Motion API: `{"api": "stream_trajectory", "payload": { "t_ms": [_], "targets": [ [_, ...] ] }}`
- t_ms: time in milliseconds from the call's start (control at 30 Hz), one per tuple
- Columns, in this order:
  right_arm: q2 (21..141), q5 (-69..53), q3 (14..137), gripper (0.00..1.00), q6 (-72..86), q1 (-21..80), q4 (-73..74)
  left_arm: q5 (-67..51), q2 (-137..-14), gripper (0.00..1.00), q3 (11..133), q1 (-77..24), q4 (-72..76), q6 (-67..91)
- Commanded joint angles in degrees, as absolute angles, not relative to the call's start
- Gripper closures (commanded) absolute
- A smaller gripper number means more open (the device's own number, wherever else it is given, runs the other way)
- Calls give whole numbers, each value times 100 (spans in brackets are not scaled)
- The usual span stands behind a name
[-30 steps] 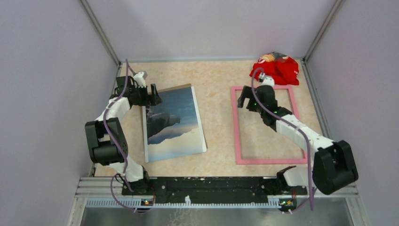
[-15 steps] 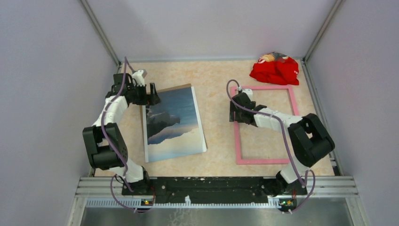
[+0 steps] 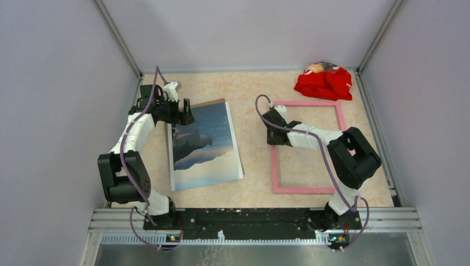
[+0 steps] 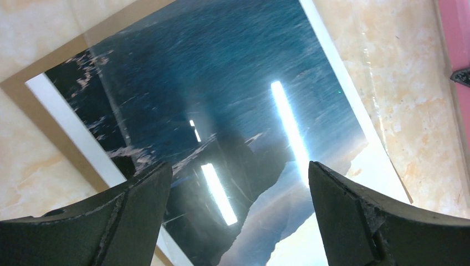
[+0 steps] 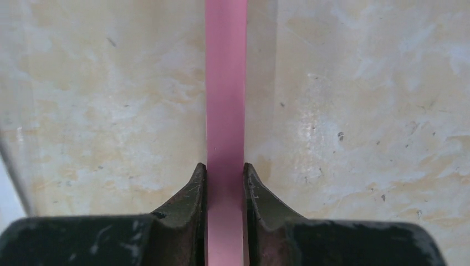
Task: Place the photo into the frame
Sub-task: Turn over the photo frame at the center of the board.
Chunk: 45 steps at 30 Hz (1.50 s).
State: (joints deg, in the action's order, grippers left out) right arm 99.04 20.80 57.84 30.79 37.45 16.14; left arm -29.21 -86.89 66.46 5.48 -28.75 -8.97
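Note:
The photo (image 3: 205, 147), a print of sea and dark mountains, lies face up at the left on a brown backing board (image 4: 60, 139). My left gripper (image 3: 183, 113) hovers open over the photo's (image 4: 221, 100) far left corner, and nothing sits between the wide jaws of the left gripper (image 4: 238, 166). The pink frame (image 3: 302, 189) lies flat to the right. My right gripper (image 3: 272, 128) is at the frame's left bar, near its middle. In the right wrist view the right gripper (image 5: 225, 166) is shut on that pink bar of the frame (image 5: 225, 83), one finger on each side.
A crumpled red cloth (image 3: 324, 82) lies at the back right, just beyond the frame's far corner. Grey enclosure walls close in the table on three sides. Bare marbled tabletop (image 3: 255, 155) separates the photo from the frame.
My right arm swung left from inside the frame to its left bar and closed on it. The frame shifted slightly left. The left gripper barely moved.

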Motion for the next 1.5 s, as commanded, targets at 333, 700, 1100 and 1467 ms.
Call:
{"api": "stream_trajectory", "payload": {
  "t_ms": [333, 700, 1100, 1467],
  "targets": [
    [8498, -27, 7727, 100, 4334, 4056, 2192, -3045, -8261, 1, 6574, 20, -2890, -850],
    [8350, -1600, 8280, 100, 5845, 4047, 1216, -3215, -7804, 1, 6478, -401, -2725, -718],
    [8388, -2640, 7930, 100, 7431, 3532, -245, -3317, -7446, 1, 6588, -691, -2457, -455],
    [7913, -3281, 6292, 100, 8327, 2820, -1456, -2937, -7596, 1, 6964, -1409, -2282, -153]
  ]
}}
